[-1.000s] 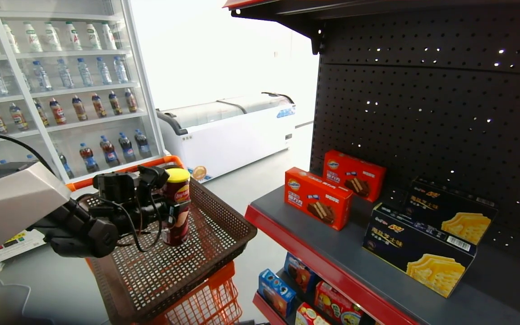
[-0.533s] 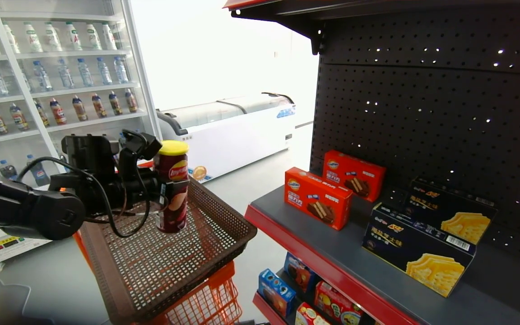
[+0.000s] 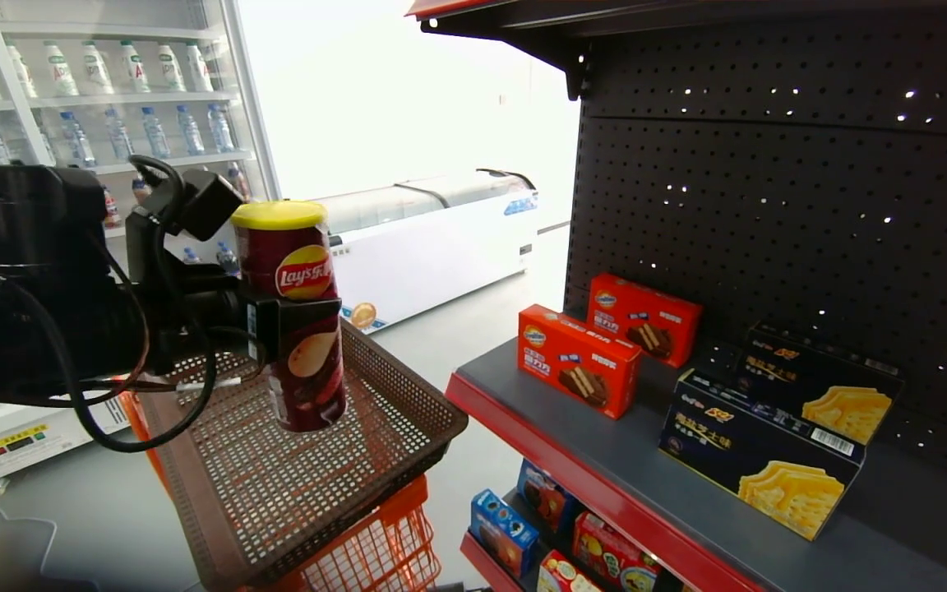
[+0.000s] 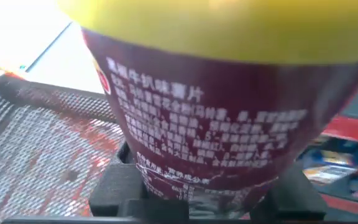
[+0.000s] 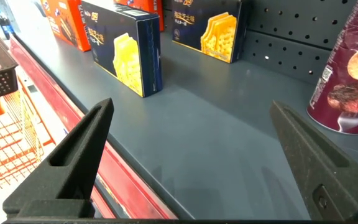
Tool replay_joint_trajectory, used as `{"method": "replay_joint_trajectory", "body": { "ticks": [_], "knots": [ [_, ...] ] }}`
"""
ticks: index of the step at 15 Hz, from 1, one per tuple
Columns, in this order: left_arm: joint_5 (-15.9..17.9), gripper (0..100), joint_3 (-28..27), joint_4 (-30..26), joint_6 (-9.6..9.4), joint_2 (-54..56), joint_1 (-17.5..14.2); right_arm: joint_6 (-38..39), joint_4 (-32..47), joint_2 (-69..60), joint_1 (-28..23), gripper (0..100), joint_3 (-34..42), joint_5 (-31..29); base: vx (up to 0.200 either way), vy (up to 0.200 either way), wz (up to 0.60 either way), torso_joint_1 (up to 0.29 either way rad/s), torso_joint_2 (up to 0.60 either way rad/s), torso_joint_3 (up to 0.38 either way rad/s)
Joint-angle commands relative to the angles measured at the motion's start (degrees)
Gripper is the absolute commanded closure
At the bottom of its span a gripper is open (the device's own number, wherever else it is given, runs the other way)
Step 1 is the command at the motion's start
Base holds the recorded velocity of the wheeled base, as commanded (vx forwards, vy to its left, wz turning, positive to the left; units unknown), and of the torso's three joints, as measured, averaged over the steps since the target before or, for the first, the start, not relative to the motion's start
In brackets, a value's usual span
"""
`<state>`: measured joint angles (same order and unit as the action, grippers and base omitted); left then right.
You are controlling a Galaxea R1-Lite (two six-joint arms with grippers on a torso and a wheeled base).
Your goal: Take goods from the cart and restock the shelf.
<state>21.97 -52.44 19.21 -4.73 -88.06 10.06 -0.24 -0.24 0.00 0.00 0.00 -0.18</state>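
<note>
1. Head view: the left gripper (image 3: 297,316) squeezes the chip can (image 3: 288,247) upright over the cart basket (image 3: 408,411). The shelf (image 3: 605,444) is to its right.
2. Left wrist view: the chip can (image 4: 216,137) sits between its fingers.
3. Right wrist view: the right gripper (image 5: 191,155) is wide open and empty over the shelf (image 5: 216,143). A second can (image 5: 347,81) stands beside it.

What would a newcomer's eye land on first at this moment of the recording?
The dark red chip can with a yellow lid stands out first, clamped upright in the left gripper over the cart's brown mesh basket. Next come the red boxes and dark blue boxes on the grey shelf, where the right gripper hangs open near a second chip can.
</note>
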Motion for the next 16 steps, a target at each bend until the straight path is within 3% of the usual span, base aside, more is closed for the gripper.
{"method": "replay_joint_trajectory", "body": {
  "ticks": [1,3,4,6,10,11,13,15,16],
  "knots": [
    [0.4,100,1.6,0.0,0.34,5.0,1.7,0.0,0.0,0.0,0.0,0,0.0,0.0,0.000,0.000,0.00,0.000,0.00,0.000],
    [2.9,100,2.4,0.7,0.42,5.3,1.8,0.0,0.0,0.0,0.0,0,0.0,0.0,0.000,0.000,0.00,0.000,0.00,0.000],
    [8.4,100,3.0,0.7,-0.10,5.3,0.9,0.0,0.0,0.0,0.0,0,0.0,0.0,0.000,0.000,0.00,0.000,0.00,0.000],
    [9.0,100,7.5,0.7,-0.02,6.5,-1.6,0.0,0.0,0.0,0.0,0,0.0,0.0,0.000,0.000,0.00,0.000,0.00,0.000],
    [9.9,100,12.0,0.7,-0.02,10.4,2.8,0.0,0.0,0.0,0.0,0,0.0,0.0,0.000,0.000,0.00,0.000,0.00,0.000],
    [9.9,100,12.5,0.9,-0.46,10.0,5.1,0.0,0.0,0.0,0.0,0,0.0,0.0,0.000,0.000,0.00,0.000,0.00,0.000],
    [10.2,100,13.6,1.1,-0.46,10.3,5.8,0.0,0.0,0.0,0.0,0,0.0,0.0,0.000,0.000,0.00,0.000,0.00,0.000],
    [17.2,100,13.0,2.9,-0.02,10.6,6.9,0.0,0.0,0.0,0.0,0,0.0,0.0,0.000,0.000,0.00,0.000,0.00,0.000],
    [17.8,100,12.9,2.8,-0.02,10.6,7.0,0.0,0.1,0.0,0.0,0,0.0,0.2,0.000,0.000,0.00,0.000,0.00,0.000]
  ]
}}
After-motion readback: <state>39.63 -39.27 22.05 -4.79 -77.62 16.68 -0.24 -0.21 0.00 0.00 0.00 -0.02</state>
